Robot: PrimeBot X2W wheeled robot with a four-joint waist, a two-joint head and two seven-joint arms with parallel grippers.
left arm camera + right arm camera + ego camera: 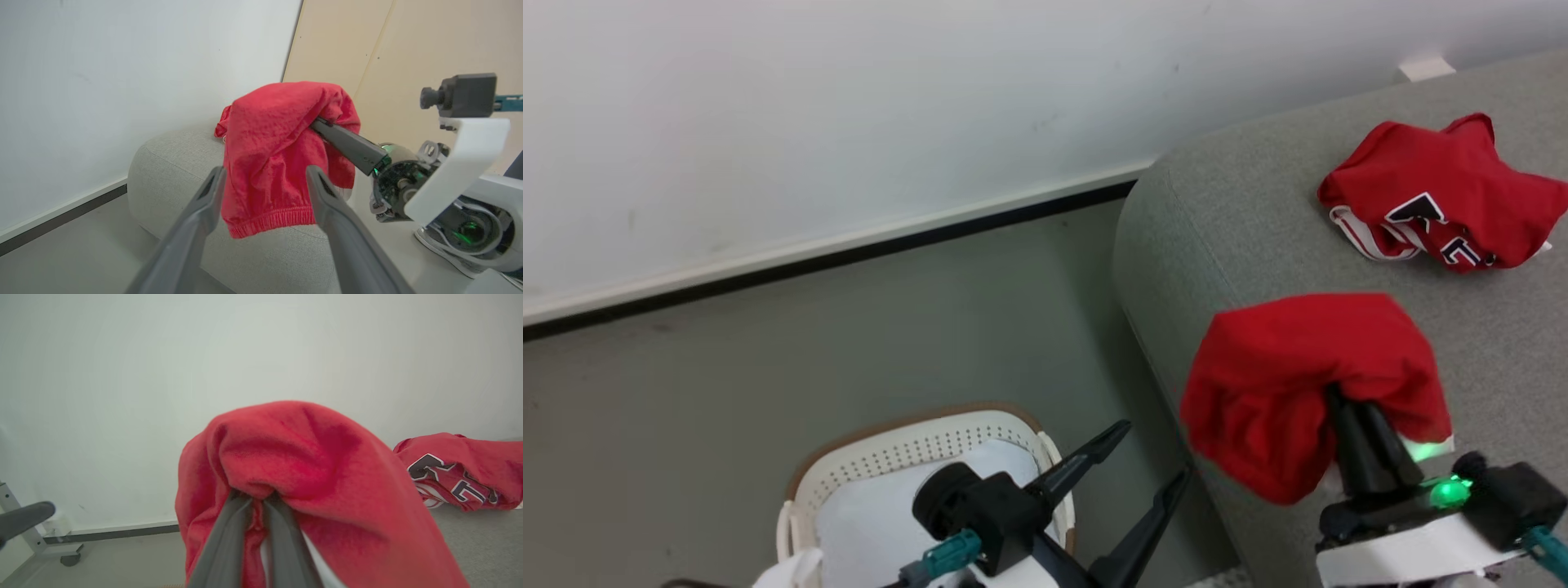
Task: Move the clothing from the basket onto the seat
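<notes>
Clothing, head view: the plain red piece (1307, 384) hangs off my right pincer (1343, 408), which is clamped on a bunched fold just over the seat's (1258, 212) near edge. The numbered piece (1445, 196) already lies further in on the seat, up & right. My left pincer (1152, 452) is spread wide w/ nothing in it, over the floor between the basket (907, 445) and the seat.

Left wrist view: the cloth droops, elastic hem lowest. It's a soft, crinkly knit. The seat is grey woven fabric w/ a rounded corner.

Right wrist view: the pincer is pinched nearly closed inside the fold. The seat lies below & to the right, so the drop looks like the right arm's job.
</notes>
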